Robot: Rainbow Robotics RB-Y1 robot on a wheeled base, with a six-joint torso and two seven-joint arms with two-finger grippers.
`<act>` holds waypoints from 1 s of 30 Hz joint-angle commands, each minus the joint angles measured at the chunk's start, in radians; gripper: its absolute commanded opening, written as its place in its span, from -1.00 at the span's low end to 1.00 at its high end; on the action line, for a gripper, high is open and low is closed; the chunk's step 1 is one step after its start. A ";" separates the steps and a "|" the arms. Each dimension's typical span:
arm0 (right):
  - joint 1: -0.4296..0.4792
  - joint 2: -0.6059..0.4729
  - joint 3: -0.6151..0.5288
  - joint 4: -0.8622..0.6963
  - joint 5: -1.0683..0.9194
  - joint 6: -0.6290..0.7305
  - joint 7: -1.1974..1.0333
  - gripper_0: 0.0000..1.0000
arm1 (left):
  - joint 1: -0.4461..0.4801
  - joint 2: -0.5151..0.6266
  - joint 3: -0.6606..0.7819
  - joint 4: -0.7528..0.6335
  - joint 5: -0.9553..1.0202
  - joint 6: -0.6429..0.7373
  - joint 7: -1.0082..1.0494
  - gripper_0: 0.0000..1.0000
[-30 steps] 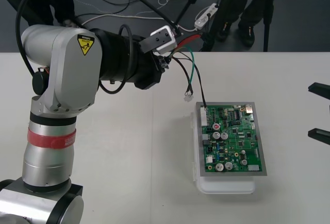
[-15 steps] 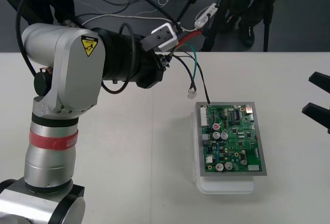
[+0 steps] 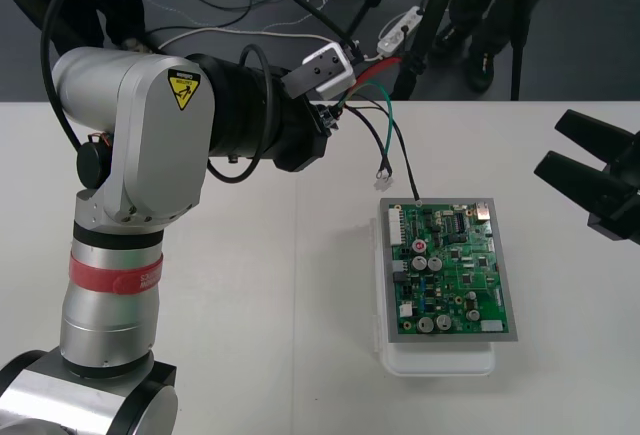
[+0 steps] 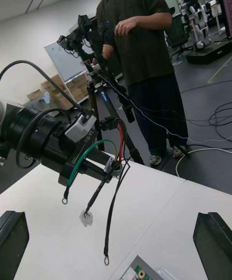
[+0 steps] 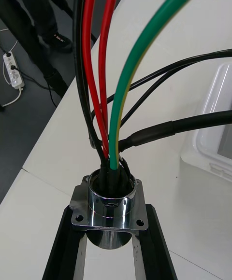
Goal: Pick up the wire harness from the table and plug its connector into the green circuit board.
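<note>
Harness (image 5: 117, 125) is clamped by its round metal socket (image 5: 110, 203) between the left gripper's (image 5: 110, 222) 2 black fingers (image 5: 65, 241). The narrow jaws flank the body below the flange, so the heavy end is secured and the wires rise free out of it. Beyond those jaws the red, green and black leads arc and droop. The small plug (image 3: 383, 177) dangles clear of the table (image 3: 270, 285), just short of the green circuit board (image 3: 450, 270) on its white base (image 3: 440, 360); it is not in the board. Past the board from the left jaws, the right gripper (image 3: 553, 143) hangs with jaws wide. It is probably placed to take the loose plug end, since 1 gripper on the socket cannot steer it.
</note>
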 commanded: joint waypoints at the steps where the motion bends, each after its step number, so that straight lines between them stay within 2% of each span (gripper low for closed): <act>1: 0.014 -0.018 -0.040 -0.097 -0.012 0.105 -0.051 1.00 | -0.036 -0.034 -0.016 -0.047 -0.006 -0.024 0.086 -1.00; 15: -0.007 0.032 -0.042 -0.211 -0.018 0.319 -0.080 1.00 | -0.036 -0.035 -0.025 -0.045 0.009 -0.024 0.091 -1.00; 23: -0.027 0.035 -0.025 -0.389 -0.031 0.609 -0.094 1.00 | -0.038 -0.036 -0.029 -0.047 -0.006 -0.024 0.097 -0.98; 30: -0.119 0.043 0.065 -0.429 -0.031 0.734 -0.094 1.00 | -0.036 -0.036 -0.038 -0.045 -0.018 -0.024 0.100 -0.99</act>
